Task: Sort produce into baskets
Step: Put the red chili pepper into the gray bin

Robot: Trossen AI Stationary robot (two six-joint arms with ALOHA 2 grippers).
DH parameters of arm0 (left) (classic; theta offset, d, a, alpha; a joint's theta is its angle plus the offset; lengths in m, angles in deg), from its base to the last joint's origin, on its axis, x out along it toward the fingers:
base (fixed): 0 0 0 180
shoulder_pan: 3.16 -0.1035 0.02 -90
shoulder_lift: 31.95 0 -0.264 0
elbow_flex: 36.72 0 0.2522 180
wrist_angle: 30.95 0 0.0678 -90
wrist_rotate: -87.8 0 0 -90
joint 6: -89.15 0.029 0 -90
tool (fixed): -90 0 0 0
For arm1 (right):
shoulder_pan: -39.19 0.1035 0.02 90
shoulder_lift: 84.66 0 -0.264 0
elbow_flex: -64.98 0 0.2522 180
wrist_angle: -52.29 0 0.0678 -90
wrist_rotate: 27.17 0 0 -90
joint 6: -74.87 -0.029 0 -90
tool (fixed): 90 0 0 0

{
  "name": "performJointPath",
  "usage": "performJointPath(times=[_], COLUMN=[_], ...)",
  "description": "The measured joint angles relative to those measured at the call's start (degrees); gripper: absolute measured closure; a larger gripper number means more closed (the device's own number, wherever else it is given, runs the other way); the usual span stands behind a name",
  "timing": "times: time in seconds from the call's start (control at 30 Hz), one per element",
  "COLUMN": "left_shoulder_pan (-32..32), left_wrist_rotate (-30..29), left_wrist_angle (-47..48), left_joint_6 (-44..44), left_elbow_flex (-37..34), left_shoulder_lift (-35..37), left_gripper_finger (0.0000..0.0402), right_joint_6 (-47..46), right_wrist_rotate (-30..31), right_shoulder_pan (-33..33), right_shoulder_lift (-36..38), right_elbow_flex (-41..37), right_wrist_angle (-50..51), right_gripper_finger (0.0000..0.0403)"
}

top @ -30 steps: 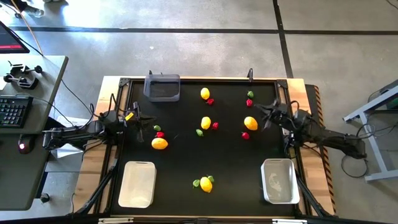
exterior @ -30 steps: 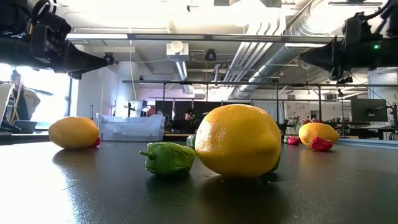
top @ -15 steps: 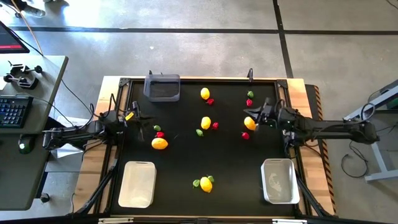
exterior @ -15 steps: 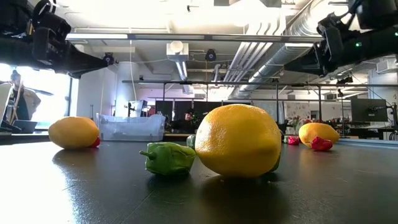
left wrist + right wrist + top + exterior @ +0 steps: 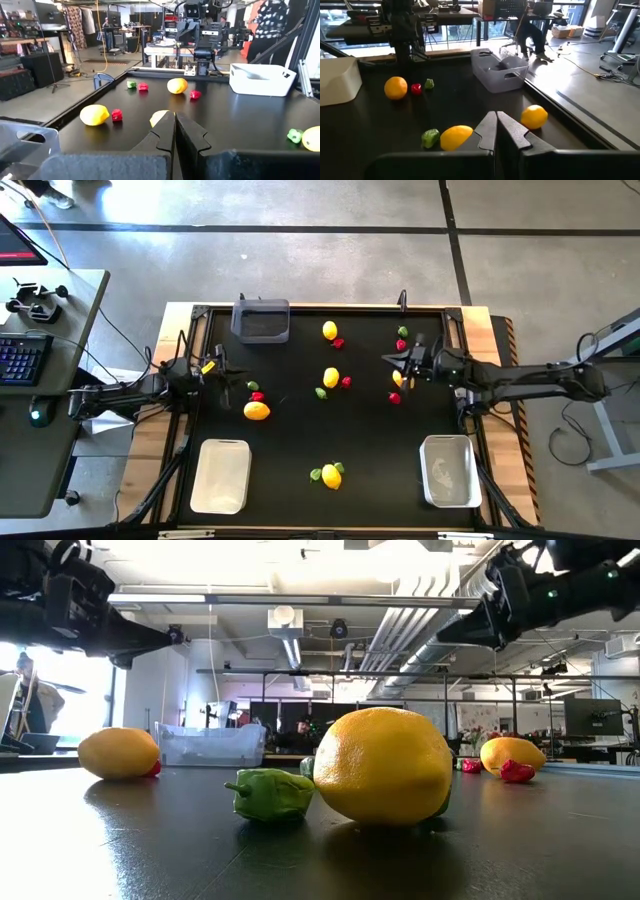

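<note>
Toy produce lies scattered on the black table: yellow-orange fruits (image 5: 331, 377) (image 5: 329, 330) (image 5: 257, 411) (image 5: 331, 475), small red pieces (image 5: 346, 381) and green pieces (image 5: 321, 392). The dark grey basket (image 5: 260, 320) stands at the far edge. Two white baskets (image 5: 221, 475) (image 5: 448, 470) stand at the near corners. My right gripper (image 5: 387, 358) (image 5: 496, 116) is shut and hangs in the air above a yellow fruit (image 5: 400, 378) at the right side. At the table's left edge my left gripper (image 5: 225, 376) (image 5: 175, 116) is shut, level, and holds nothing.
A raised rim (image 5: 320, 306) frames the table. Beyond its left edge a desk carries a keyboard (image 5: 18, 358). A metal frame (image 5: 600, 360) stands on the floor at the right. Bare black surface (image 5: 330, 430) lies between the fruit clusters in the middle.
My right gripper has reached out from the table's right edge toward the middle and tipped downward, staying shut. It now hangs over the yellow fruit at the right. No fruit has moved.
</note>
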Motion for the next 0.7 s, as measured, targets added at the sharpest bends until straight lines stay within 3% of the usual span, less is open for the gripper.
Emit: performJointPath(times=[0.13,0.47,0.7], left_shoulder_pan=[0.0,0.0,0.0], left_wrist_rotate=[0.6,0.7,0.7], left_wrist_angle=[0.5,-1.2,-1.1], left_joint_6=[-0.5,1.4,1.5], left_elbow_flex=[0.0,0.0,0.0], left_shoulder_lift=[0.0,0.0,0.0], left_gripper_finger=[0.0401,0.0402,0.0401], right_joint_6=[-0.1,-6.0,-6.6], right_wrist_rotate=[0.0,1.9,1.6], right_shoulder_pan=[1.3,4.6,9.3], right_shoulder_lift=[-3.7,-19.3,-31.5], right_elbow_flex=[1.8,8.2,14.7], right_wrist_angle=[0.0,-1.4,-1.3], right_gripper_finger=[0.037,0.0235,0.0192])
